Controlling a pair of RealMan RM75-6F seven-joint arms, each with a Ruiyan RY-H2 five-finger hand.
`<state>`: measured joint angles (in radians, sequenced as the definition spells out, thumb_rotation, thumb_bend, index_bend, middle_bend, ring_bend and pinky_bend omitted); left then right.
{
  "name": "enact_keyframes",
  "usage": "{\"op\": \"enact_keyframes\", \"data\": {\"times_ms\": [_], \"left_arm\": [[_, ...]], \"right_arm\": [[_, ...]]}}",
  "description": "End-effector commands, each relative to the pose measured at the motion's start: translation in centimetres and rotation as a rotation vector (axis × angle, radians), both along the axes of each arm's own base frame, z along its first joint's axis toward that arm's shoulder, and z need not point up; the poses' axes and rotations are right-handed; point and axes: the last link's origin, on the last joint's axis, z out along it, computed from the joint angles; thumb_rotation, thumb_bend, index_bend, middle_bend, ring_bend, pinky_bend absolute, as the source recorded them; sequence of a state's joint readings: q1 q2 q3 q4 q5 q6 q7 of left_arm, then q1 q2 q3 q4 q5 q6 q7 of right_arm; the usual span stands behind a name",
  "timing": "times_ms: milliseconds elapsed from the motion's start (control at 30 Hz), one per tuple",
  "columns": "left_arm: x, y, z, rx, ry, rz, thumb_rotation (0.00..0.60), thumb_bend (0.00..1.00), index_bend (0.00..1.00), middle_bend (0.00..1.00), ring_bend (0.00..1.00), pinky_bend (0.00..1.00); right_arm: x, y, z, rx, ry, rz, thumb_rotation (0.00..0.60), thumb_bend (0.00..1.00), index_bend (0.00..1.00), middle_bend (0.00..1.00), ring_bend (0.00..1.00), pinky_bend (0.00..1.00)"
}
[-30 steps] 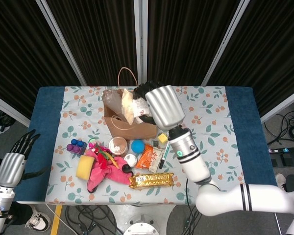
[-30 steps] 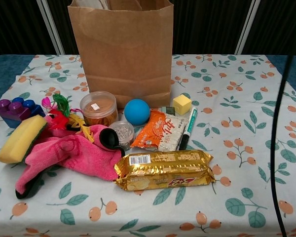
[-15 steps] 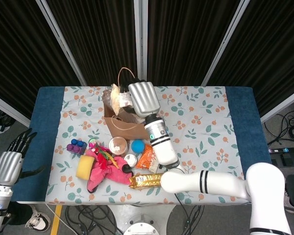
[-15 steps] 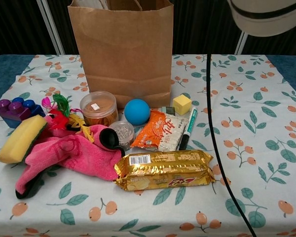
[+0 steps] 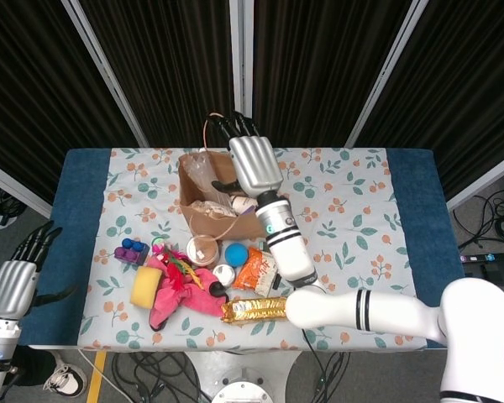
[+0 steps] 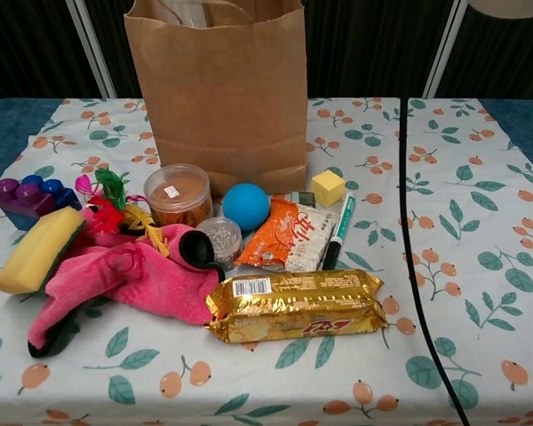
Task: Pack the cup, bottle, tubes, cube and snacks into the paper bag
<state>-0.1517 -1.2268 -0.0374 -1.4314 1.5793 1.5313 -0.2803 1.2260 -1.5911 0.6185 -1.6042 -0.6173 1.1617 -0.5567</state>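
— Brown kraft paper bag (image 6: pixel 218 93) stands upright at the far side of the floral tablecloth (image 6: pixel 480 266), mouth open. From the head view, crinkled clear wrappers and pale items lie inside the bag.

— Where is the right hand?

— The silver right hand (image 5: pixel 250 159) hangs over the bag's right rim, back of the hand toward the camera, dark fingers (image 5: pixel 235 126) stretched out past the far edge. Nothing shows in its grasp; the fingers look straight and apart. Only its cable crosses the chest view.

— And the left?

— The silver left hand (image 5: pixel 17 281) sits off the table's left edge, well apart from everything, fingers extended and slightly spread, holding nothing.

— What lies outside the bag?

— Just in front of it: a round clear tub with an orange-brown filling (image 6: pixel 178 193), a blue ball (image 6: pixel 246 202), and a small pale yellow cube (image 6: pixel 328 187) to the right of the ball. An orange-and-white snack packet (image 6: pixel 291 234) lies near the ball, with a green-capped white marker (image 6: pixel 338 232) along its right side. A small clear round pot with a silvery filling (image 6: pixel 218 238) sits beside the packet's left end. Nearest the camera is a long gold foil snack pack (image 6: pixel 295 305).

— The left cluster?

— A crumpled pink cloth (image 6: pixel 133 280), a yellow sponge (image 6: pixel 35 248) touching its left side, purple and blue toy bricks (image 6: pixel 27 197) behind the sponge, and a red-and-green feathery toy (image 6: pixel 111 206) on top of the cloth.
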Motion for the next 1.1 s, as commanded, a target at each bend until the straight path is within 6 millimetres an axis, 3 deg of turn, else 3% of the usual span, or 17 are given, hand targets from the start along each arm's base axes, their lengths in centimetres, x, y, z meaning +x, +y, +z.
{"op": "enact_keyframes", "data": {"times_ms": [33, 167, 267, 467, 633, 867, 1100], "left_arm": [[0.0, -0.1, -0.1, -0.002, 0.001, 0.000, 0.600, 0.00, 0.11, 0.10, 0.06, 0.16], [0.2, -0.1, -0.3, -0.007, 0.006, -0.007, 0.600, 0.00, 0.11, 0.10, 0.06, 0.16], [0.4, 0.0, -0.4, -0.009, 0.009, -0.013, 0.600, 0.00, 0.11, 0.10, 0.06, 0.16], [0.6, 0.4, -0.7, -0.010, 0.014, -0.021, 0.600, 0.00, 0.11, 0.10, 0.06, 0.16], [0.6, 0.5, -0.8, -0.005, 0.020, -0.018, 0.600, 0.00, 0.11, 0.10, 0.06, 0.16], [0.2, 0.4, -0.6, 0.008, 0.029, -0.003, 0.600, 0.00, 0.11, 0.10, 0.06, 0.16], [-0.2, 0.2, -0.6, 0.004, 0.038, 0.008, 0.600, 0.03, 0.11, 0.10, 0.06, 0.16]], "right_arm": [[-0.6, 1.6, 3.5, -0.062, -0.039, 0.054, 0.600, 0.00, 0.13, 0.19, 0.06, 0.11], [-2.5, 4.1, 7.2, -0.086, -0.018, 0.055, 0.600, 0.00, 0.19, 0.24, 0.12, 0.17], [-5.5, 6.8, 9.1, -0.064, 0.072, 0.031, 0.600, 0.00, 0.25, 0.28, 0.17, 0.23], [-12.3, 11.3, 9.8, 0.075, 0.256, -0.070, 0.600, 0.00, 0.28, 0.30, 0.19, 0.25], [-16.1, 13.3, 8.1, 0.202, 0.383, -0.077, 0.600, 0.00, 0.28, 0.30, 0.19, 0.25], [-20.3, 14.8, 2.2, 0.440, 0.531, -0.037, 0.600, 0.00, 0.29, 0.30, 0.19, 0.26], [-20.5, 15.6, -2.8, 0.570, 0.524, 0.017, 0.600, 0.00, 0.29, 0.30, 0.19, 0.26]]}}
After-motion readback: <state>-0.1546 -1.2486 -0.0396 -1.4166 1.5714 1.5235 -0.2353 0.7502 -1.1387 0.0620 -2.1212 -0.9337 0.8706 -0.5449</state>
